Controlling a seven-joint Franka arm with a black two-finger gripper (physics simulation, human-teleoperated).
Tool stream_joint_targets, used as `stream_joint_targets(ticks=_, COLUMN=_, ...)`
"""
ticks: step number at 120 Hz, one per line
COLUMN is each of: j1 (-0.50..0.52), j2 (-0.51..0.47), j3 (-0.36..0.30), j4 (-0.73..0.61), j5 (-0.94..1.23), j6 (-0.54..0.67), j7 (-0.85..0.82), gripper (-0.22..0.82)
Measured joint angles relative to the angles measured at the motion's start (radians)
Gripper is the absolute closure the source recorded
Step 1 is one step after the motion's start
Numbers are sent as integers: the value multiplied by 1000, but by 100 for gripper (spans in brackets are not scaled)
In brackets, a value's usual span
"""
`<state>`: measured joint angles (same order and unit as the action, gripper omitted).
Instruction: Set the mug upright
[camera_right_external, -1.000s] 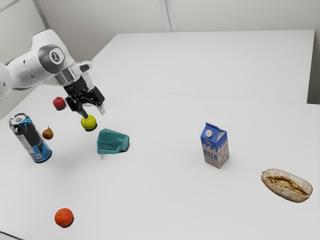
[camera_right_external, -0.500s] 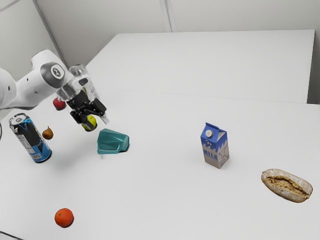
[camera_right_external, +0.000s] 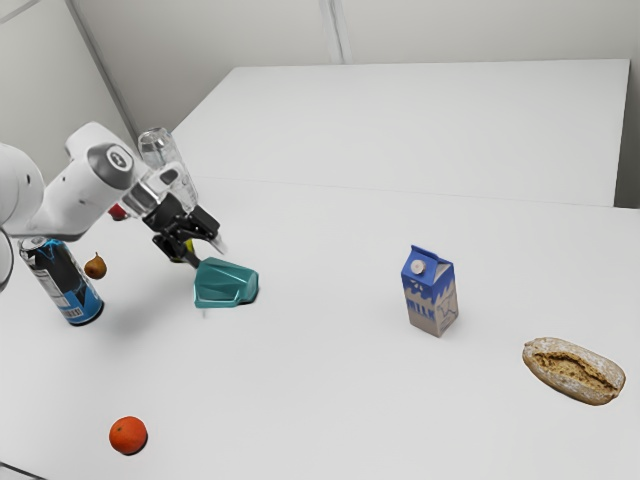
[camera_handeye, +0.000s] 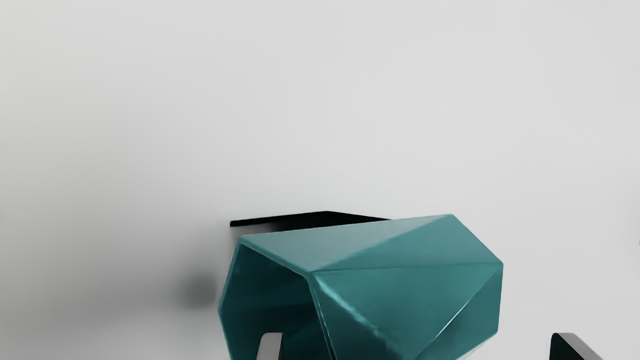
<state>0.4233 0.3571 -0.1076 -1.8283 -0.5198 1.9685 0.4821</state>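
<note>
Worktop (camera_right_external: 330, 400): plain white
Teal faceted mug (camera_right_external: 225, 284): lying on its side
Fingers (camera_right_external: 193, 258): spread well apart, near the mug

a smooth, glossy finish is seen on the mug (camera_handeye: 400, 295); the table (camera_right_external: 350, 410) is finished smooth and matt. the bread (camera_right_external: 573, 371) is covered in rough crust, and a metallic look is given to the can (camera_right_external: 68, 288).

My exterior view looks down from beside the white arm (camera_right_external: 76, 198) across the white tabletop (camera_right_external: 340, 400); my nearer wrist view seems angled down past the black tool (camera_right_external: 207, 254). Both show the faceted teal mug (camera_right_external: 226, 282).
</note>
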Motion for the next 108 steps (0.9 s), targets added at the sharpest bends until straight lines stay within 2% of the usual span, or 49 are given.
stream_joint_targets(ticks=68, j1=20, j2=21, j3=5, j4=-17, j5=-96, j6=10, j7=98, gripper=3)
stream_joint_targets(ticks=108, j1=25, j2=27, j3=5, j4=-62, j5=-231, j6=33, j7=170, gripper=3)
